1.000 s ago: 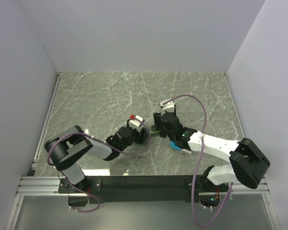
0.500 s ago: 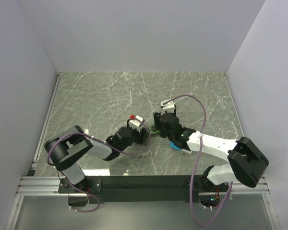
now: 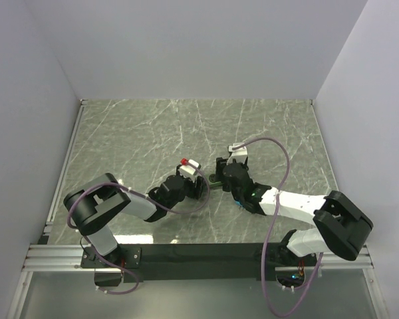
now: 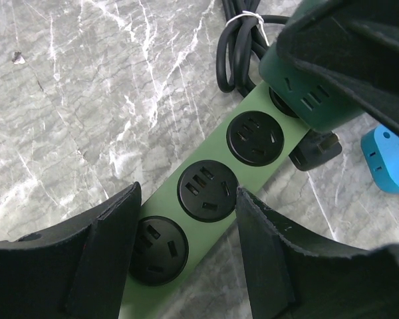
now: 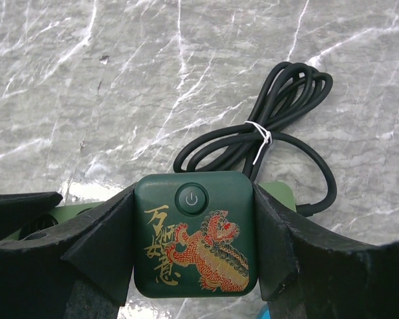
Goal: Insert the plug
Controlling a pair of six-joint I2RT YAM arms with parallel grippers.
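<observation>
So, you weren't done yet — your right hand (image 5: 193, 222) was clamped on the dark green plug (image 4: 314, 93), poised over the end socket of the power strip (image 4: 206, 189) and seemingly not pushed home. Your left hand (image 4: 186, 226) was part open over that power strip on the desk (image 4: 66, 100).

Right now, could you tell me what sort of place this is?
Probably a lab robot test cell: plain white walls box in a marble-patterned tabletop, and an aluminium frame rail runs along its near edge.

Both arms reach inward, wrists low; left gripper (image 4: 186, 219) and right gripper (image 5: 194, 229) nearly meet, only the right one clamping something
</observation>
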